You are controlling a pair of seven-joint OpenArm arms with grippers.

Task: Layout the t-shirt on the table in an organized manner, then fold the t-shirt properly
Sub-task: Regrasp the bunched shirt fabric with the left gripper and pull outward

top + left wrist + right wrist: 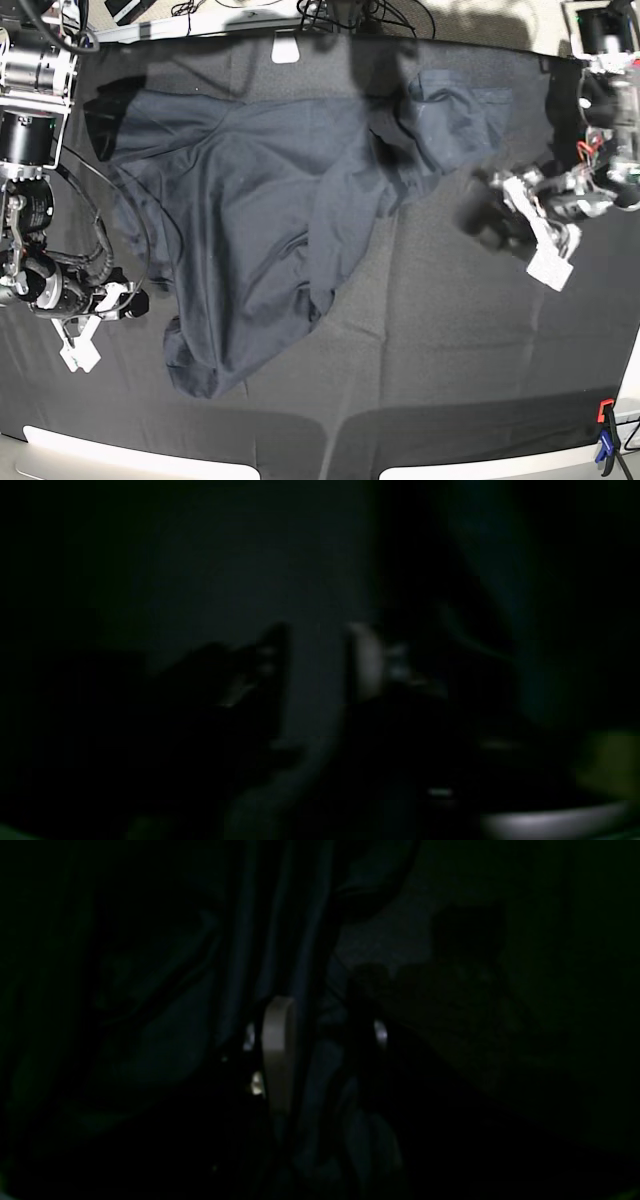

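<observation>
The wide table (430, 380) under matte black cloth held the rumpled navy-charcoal t-shirt (250, 200), whose long axis ran from far centre to near left. The left gripper (545, 250), jaws spread and empty, lay just right of its bunched sleeve. The right gripper (78, 350) sat nearer the hem, and it held nothing.

Black-clothed table (430, 330) with the rumpled, partly spread dark t-shirt (260, 210) directly on it
</observation>
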